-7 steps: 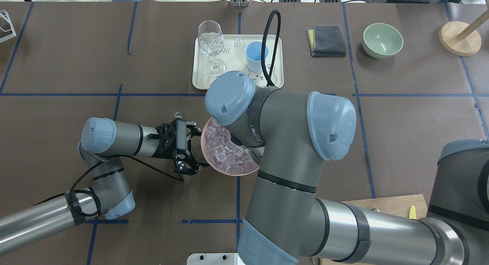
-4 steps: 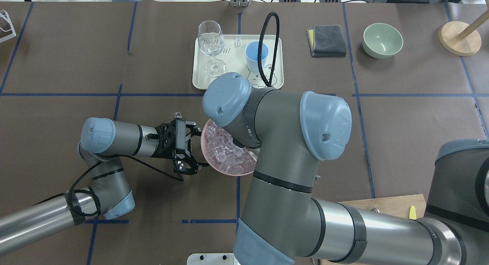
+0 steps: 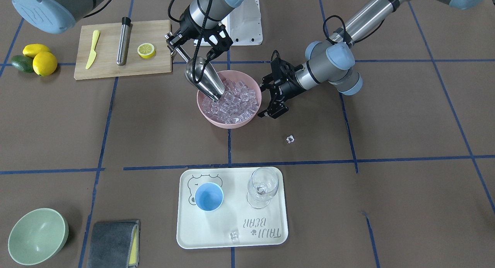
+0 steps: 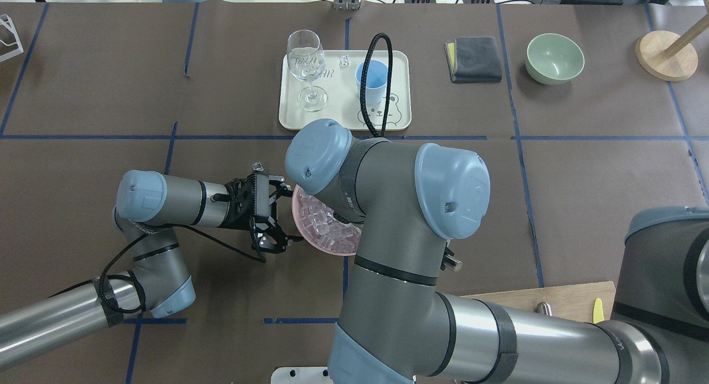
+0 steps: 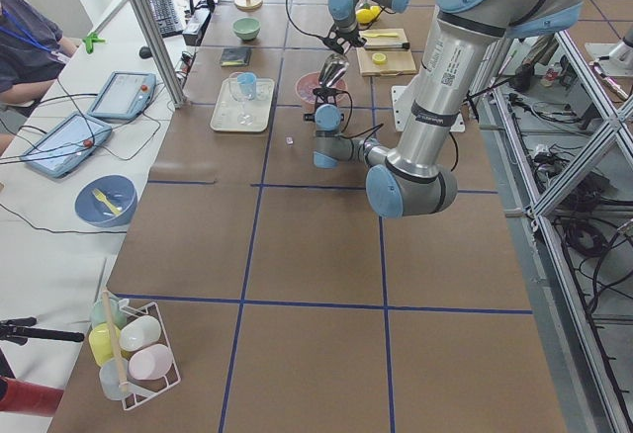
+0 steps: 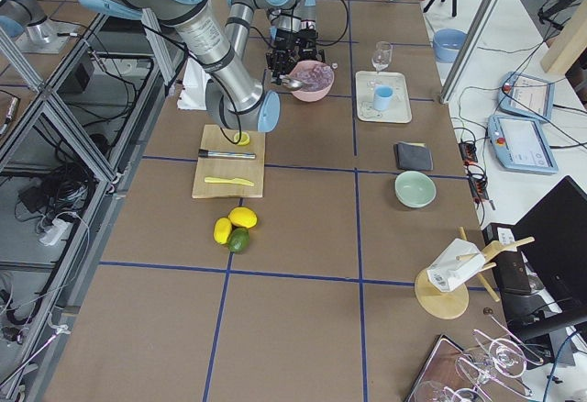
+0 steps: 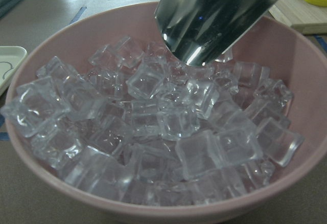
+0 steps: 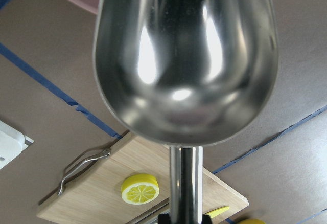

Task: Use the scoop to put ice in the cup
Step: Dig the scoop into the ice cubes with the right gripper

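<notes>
The worktop [image 3: 386, 206] has a brown surface, and blue tape lines [image 3: 301, 162] divide it into squares. Near its middle stands a pink bowl [image 3: 210, 119] full of ice [image 3: 238, 101]. The right end effector [image 3: 178, 45] is closed on the handle of the scoop [image 3: 205, 80], which is tilted steeply with its tip just above the cubes. The left end effector [image 3: 264, 99] is open, just beside the bowl rim. The cup [image 3: 209, 197] stands on a cream tray [image 3: 228, 221] near the edge far from the robot, beside a stemmed glass [image 3: 263, 188]. 1 loose cube [image 3: 290, 139] lies between bowl and tray. Around the worktop are aluminium posts [image 5: 150, 28] and a white side table [image 5: 49, 285] with tablets [image 5: 121, 94].
</notes>
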